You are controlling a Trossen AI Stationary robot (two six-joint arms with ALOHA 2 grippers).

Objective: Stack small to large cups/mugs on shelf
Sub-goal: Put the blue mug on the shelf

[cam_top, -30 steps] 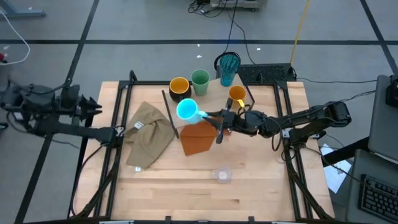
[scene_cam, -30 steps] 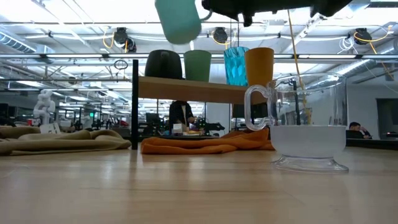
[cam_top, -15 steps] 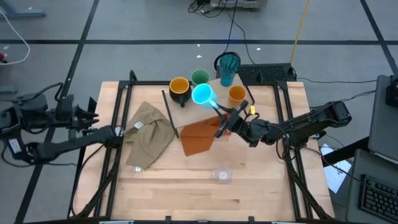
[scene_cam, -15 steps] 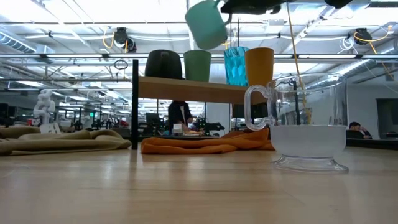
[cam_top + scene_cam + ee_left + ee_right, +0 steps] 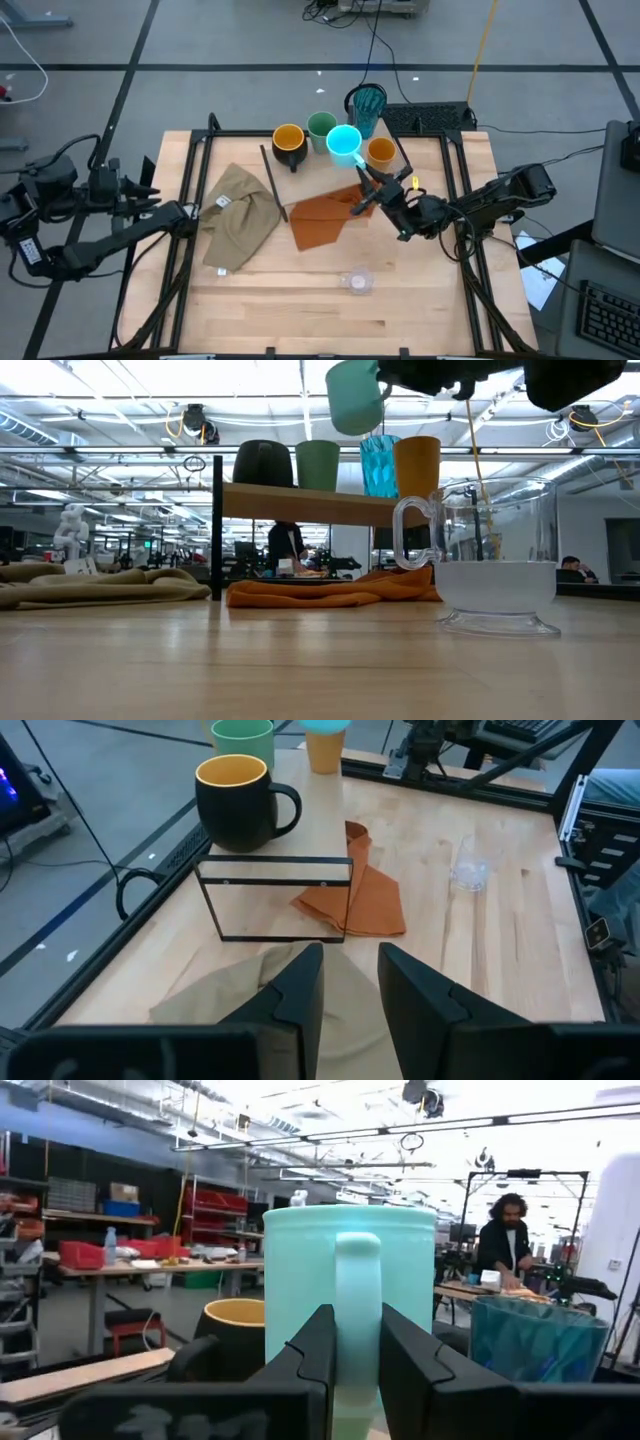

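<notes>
High view: bright blue handled mug [image 5: 344, 141] carried by right end effector [image 5: 366, 180], clamped on its handle, now above low plywood shelf [image 5: 400, 150] between green cup [image 5: 321, 125] and orange cup [image 5: 380, 152]; a second ago over orange cloth [image 5: 322, 218]. Placement looks near. Left end effector [image 5: 150, 190] idle at worktop's left edge, drifted slightly, level. Low view: mug airborne above shelf row, shifted rightward. Left wrist view: fingers narrowly parted, empty. Right wrist view: handle pinched.

Grey floor [image 5: 200, 40], bright ceiling lights [image 5: 300, 380], red shelving [image 5: 215, 1205].
</notes>
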